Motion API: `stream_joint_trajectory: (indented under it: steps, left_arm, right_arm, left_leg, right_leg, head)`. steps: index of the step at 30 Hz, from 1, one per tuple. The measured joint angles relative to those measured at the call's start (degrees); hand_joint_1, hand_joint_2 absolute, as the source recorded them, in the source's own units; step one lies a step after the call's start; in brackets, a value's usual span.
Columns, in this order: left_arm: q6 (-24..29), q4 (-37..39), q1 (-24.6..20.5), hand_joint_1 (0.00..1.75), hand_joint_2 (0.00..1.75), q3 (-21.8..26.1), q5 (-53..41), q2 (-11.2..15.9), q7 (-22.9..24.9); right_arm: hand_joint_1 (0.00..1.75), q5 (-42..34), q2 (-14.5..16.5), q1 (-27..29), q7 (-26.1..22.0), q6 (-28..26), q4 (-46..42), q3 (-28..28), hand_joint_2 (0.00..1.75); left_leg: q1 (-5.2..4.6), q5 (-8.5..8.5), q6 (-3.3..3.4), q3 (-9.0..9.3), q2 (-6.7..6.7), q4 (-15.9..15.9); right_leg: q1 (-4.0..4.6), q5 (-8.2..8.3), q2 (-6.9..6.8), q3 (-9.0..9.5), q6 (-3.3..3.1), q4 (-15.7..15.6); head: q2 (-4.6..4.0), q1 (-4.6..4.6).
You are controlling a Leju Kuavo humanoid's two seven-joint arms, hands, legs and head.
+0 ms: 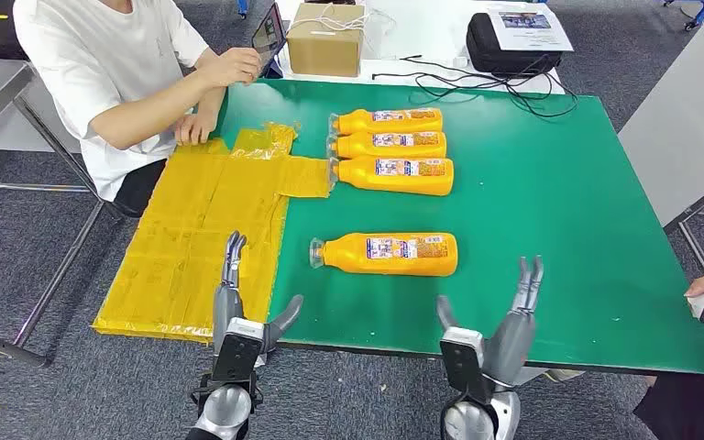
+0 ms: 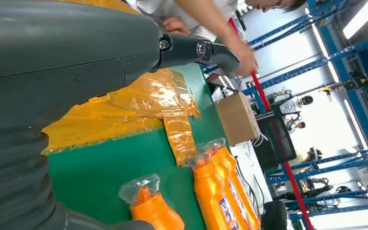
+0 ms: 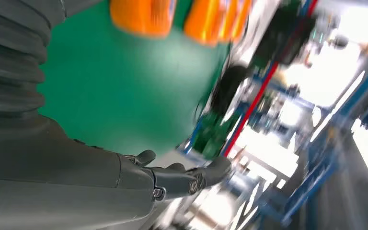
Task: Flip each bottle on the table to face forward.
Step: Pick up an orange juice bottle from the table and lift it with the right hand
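Four orange bottles lie on their sides on the green table (image 1: pixel 550 211), long axes running left to right, caps pointing left and labels facing up. Three (image 1: pixel 390 147) lie side by side in a row further back, touching a sheet of yellow plastic (image 1: pixel 197 238), while the fourth bottle (image 1: pixel 385 254) lies alone nearer the robot. Left hand (image 1: pixel 243 307) and right hand (image 1: pixel 500 321) hover at the near table edge, either side of that bottle, fingers apart and holding nothing.

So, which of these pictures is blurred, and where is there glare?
Right wrist view: motion blur smears the bottles and background. Left wrist view: sharp, but the far window area is overexposed. Head view: sharp, evenly lit; soft sheen on the yellow plastic sheet.
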Motion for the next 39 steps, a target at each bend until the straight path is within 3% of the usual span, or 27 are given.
stream_joint_trajectory:
  steps: [6, 13, 21, 27, 39]
  left_arm:
    - [-0.2, -0.3, 0.0, 0.0, 1.75, -0.8, 0.8, 0.0, 0.0]
    - [-1.3, -1.0, -0.2, 0.0, 1.75, -1.0, 0.3, -0.1, 0.0]
    - [-2.5, -1.0, -0.4, 0.0, 1.75, -0.9, -0.6, -0.5, 0.0]
    - [-3.2, -1.2, -0.4, 0.0, 1.75, -0.9, -1.5, -0.7, 0.4]
    - [-4.3, -1.9, -1.0, 0.0, 1.75, -0.8, -1.6, -0.8, 1.4]
  right_arm:
    - [0.0, 1.0, -2.2, -4.8, 1.1, 0.3, 6.6, 1.8, 1.75]
    - [0.0, 6.3, -6.2, -11.6, 9.7, 3.8, 17.6, 5.7, 1.75]
    - [0.0, 11.6, -8.4, -16.1, 15.8, 5.9, 23.5, 9.3, 1.75]
    - [0.0, 17.2, -10.2, -22.5, 25.6, 16.2, 29.2, 12.8, 1.75]
    - [0.0, 25.1, -11.2, -36.1, 36.6, 24.6, 41.2, 18.6, 1.75]
  left_leg:
    - [-0.01, 0.01, 0.0, 0.0, 0.0, 0.0]
    - [-0.01, 0.01, 0.01, 0.01, 0.0, 0.0]
    - [-0.01, 0.01, 0.0, -0.01, 0.0, 0.0]
    - [-0.01, 0.06, 0.06, -0.01, -0.01, 0.0]
    - [-0.01, 0.09, 0.05, 0.0, 0.0, 0.0]
  right_leg:
    - [-0.01, 0.01, 0.0, 0.03, 0.01, 0.0]
    - [-0.01, 0.02, -0.01, 0.03, 0.01, 0.0]
    - [0.0, 0.02, 0.0, 0.01, 0.01, 0.0]
    - [-0.02, 0.04, -0.02, 0.02, 0.02, 0.0]
    - [-0.01, 0.07, 0.0, 0.02, 0.03, 0.0]
  head:
    - [0.0, 0.0]
    - [0.0, -0.01]
    - [0.0, -0.01]
    - [0.0, 0.0]
    - [0.0, -0.01]
